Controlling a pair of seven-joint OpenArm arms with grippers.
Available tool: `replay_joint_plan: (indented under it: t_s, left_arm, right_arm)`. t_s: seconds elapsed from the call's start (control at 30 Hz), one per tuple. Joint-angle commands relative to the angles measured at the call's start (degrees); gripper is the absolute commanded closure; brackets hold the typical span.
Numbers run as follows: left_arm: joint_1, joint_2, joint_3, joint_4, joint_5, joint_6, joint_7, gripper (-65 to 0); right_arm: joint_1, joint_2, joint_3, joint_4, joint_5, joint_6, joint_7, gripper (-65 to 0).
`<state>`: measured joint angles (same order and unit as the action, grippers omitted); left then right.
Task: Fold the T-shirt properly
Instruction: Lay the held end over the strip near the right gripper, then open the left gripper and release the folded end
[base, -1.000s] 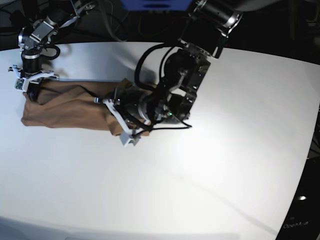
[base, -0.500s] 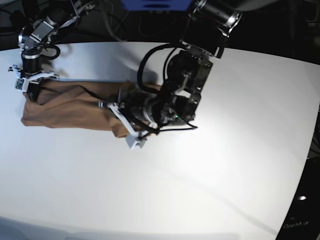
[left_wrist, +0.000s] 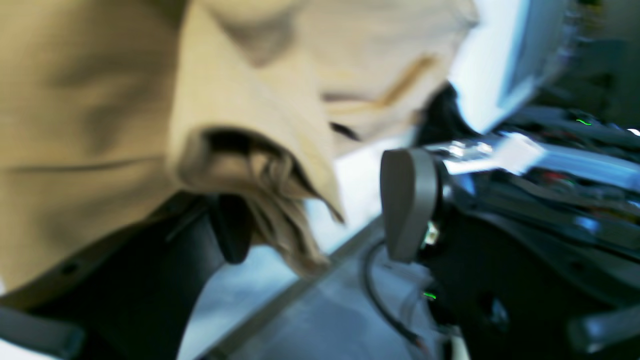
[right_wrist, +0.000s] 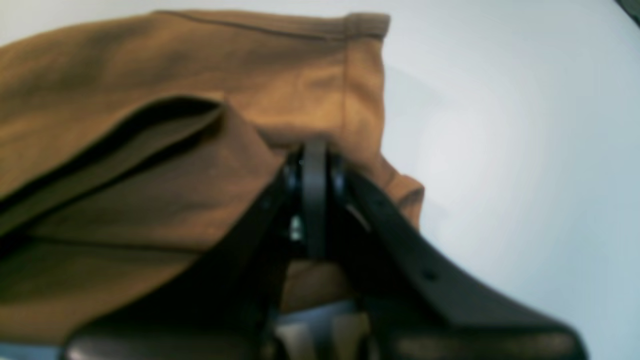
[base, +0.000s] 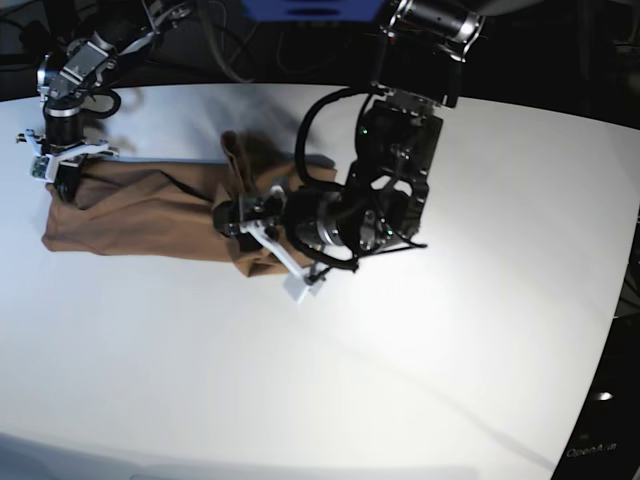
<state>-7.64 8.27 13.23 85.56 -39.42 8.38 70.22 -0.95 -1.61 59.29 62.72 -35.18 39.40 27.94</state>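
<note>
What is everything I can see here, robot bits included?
Plain brown cotton T-shirt: one, tan-brown, bunched in a long strip on the table's far left part.
Rectangular white table: one, white, fills the base view.
Right gripper: one, black, shut on the T-shirt's edge at the strip's left end in the base view.
Left gripper: one, black with a grey pad, jaws apart, a fold of the shirt hanging between them; whether it grips is unclear.
</note>
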Motion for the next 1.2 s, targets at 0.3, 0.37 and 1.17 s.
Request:
replay_joint_plan:
  t_s: [0.3,0.37,1.17]
  left_arm:
    - [-1.1,-2.5,0.0,1.0,-11.4,-0.1,-10.5,-38.2]
    - [-1.2,-5.1,-0.1,1.0,-13.1,0.0,-11.1,-38.1]
    - [-12.1,-6.9,14.2,1.6,-15.6,0.1,-12.7,-38.1]
  right_arm:
    - [-1.6,-1.1,0.2,-0.4,-3.8,0.6,-3.1,-0.7]
    - [-1.6,-1.1,0.2,-0.4,-3.8,0.6,-3.1,-0.7]
    - [-1.7,-1.2,0.2,-0.5,-3.8,0.6,-3.1,-0.9]
